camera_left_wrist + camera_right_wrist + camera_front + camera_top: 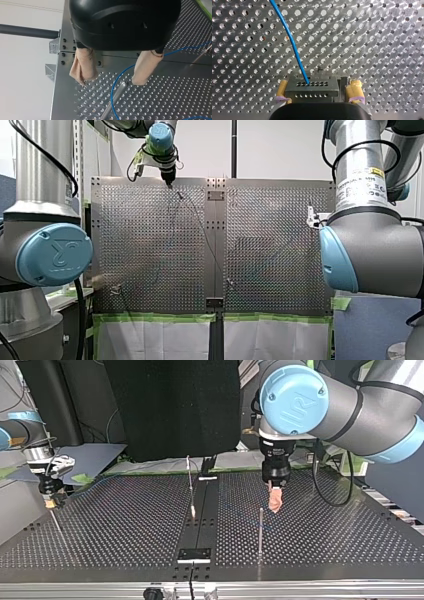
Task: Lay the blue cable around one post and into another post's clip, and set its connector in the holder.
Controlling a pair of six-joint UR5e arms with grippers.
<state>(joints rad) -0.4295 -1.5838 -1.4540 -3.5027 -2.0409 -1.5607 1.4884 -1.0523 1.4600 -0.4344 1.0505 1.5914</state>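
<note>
Connector sits clamped between the right gripper's yellow-padded fingers. Blue cable runs out of it across the perforated worktop. No holder is visible near it, so that step looks undone.

Left gripper: beige-padded fingers are spread apart and grip nothing. They straddle a bend of the cable that curves close beside a metal post.

Wrap around this post looks partly made at best. No view shows the cable in a clip. Judged early to middle: wrap to finish, clip and holder both left.
</note>
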